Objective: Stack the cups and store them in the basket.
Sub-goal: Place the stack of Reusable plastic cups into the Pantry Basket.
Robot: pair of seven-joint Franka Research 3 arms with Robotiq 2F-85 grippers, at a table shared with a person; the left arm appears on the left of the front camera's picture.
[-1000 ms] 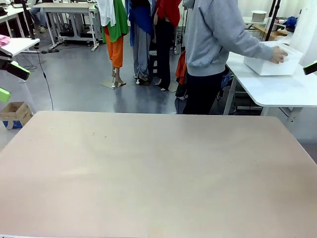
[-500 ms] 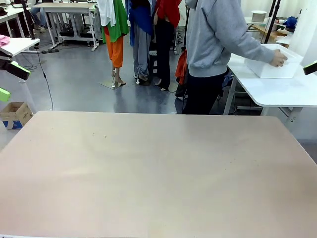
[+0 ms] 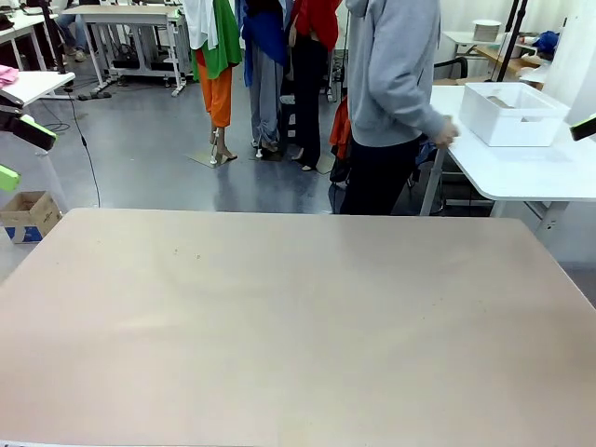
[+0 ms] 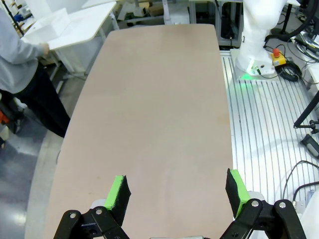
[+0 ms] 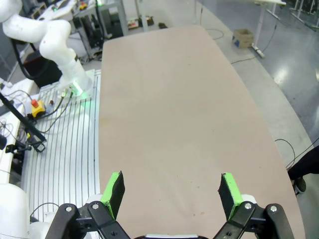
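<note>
The white basket (image 3: 514,119) stands on a white side table (image 3: 521,168) at the far right, beyond my table. A tan shape (image 3: 500,101) lies inside it, too small to tell whether it is one of the cups. In the left wrist view the basket (image 4: 50,26) shows at the top left. My left gripper (image 4: 177,193) is open with nothing between its green pads, and it hangs at the left edge (image 3: 19,154) in the front view. My right gripper (image 5: 171,193) is open and holds nothing; one pad of it (image 3: 585,128) shows at the right edge.
A person in a grey hoodie (image 3: 391,74) stands between my tan table (image 3: 298,317) and the side table, one hand (image 3: 447,131) lowered beside the body. A cardboard box (image 3: 28,214) sits on the floor at the left. The other arm's base (image 5: 60,45) shows beside the table.
The person has let go of the basket and drawn the hand back to the left. The basket stays on the side table. Neither gripper has moved.
</note>
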